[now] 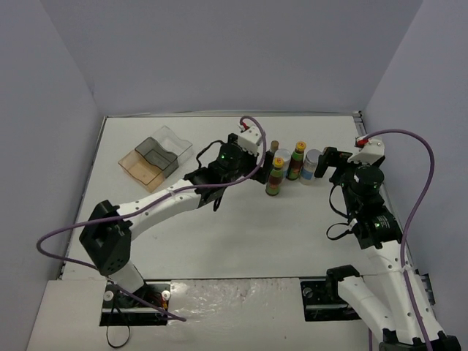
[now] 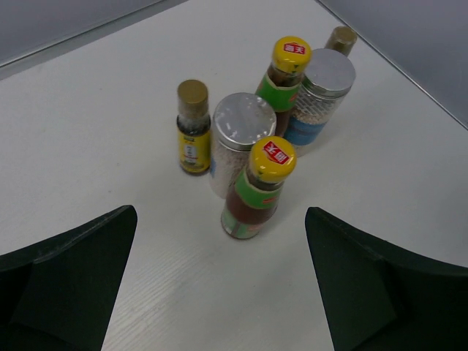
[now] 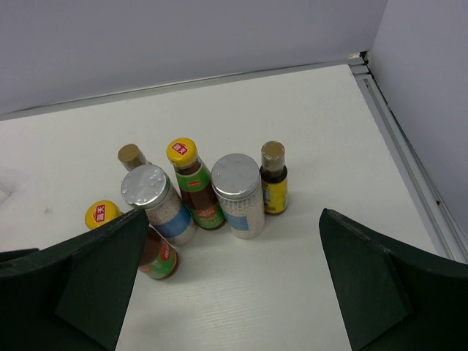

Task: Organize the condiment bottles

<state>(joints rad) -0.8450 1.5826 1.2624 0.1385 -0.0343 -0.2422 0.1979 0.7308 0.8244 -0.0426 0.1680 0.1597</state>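
Left gripper [image 2: 221,245] spread wide, nothing held, nothing touched. Right gripper [image 3: 232,267] the same. Framed between my left fingers stands a yellow-capped sauce bottle [image 2: 257,191], front of the condiment bottles [image 1: 291,167] huddled right of centre. Sorting looks barely begun. Next I should close on it without nudging the silver-lidded jar [image 2: 239,142] just behind.

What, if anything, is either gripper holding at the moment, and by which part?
Nothing is held: the left gripper and the right gripper are both open, touching none of the condiment bottles.
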